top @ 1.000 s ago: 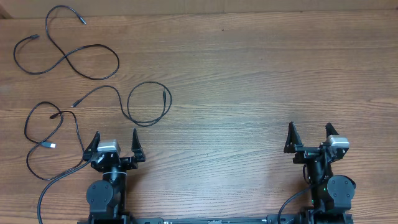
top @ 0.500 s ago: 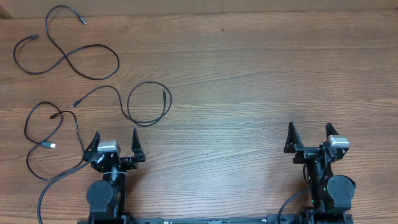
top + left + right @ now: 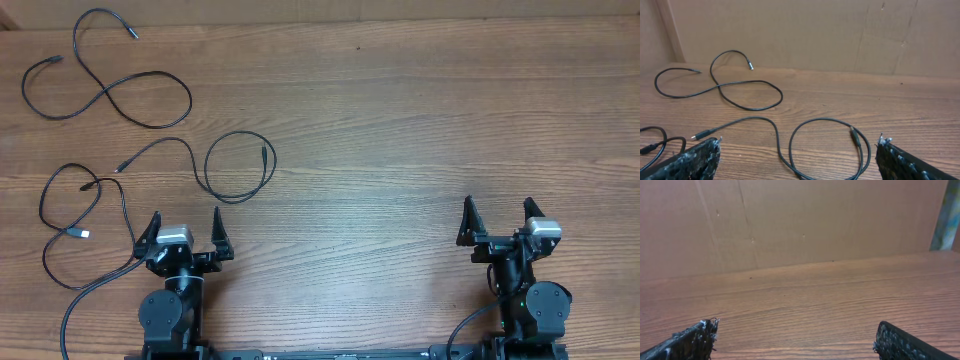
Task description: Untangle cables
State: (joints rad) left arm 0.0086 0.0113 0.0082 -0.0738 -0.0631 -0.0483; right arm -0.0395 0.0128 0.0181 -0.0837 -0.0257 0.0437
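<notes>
A: Open or shut?
B: The left gripper and right gripper both gaped wide, empty, touching nothing, by the table's near edge.
A: And the cables?
B: Loose loops toward the far-left corner. The farthest stretched left to right, and one loop's plug pointed at the far edge.

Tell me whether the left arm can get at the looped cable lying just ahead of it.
Probably yes. The left gripper stands open and holds nothing. The looped cable lies flat on the bare table just ahead of its fingertips, and nothing stands between them.
</notes>
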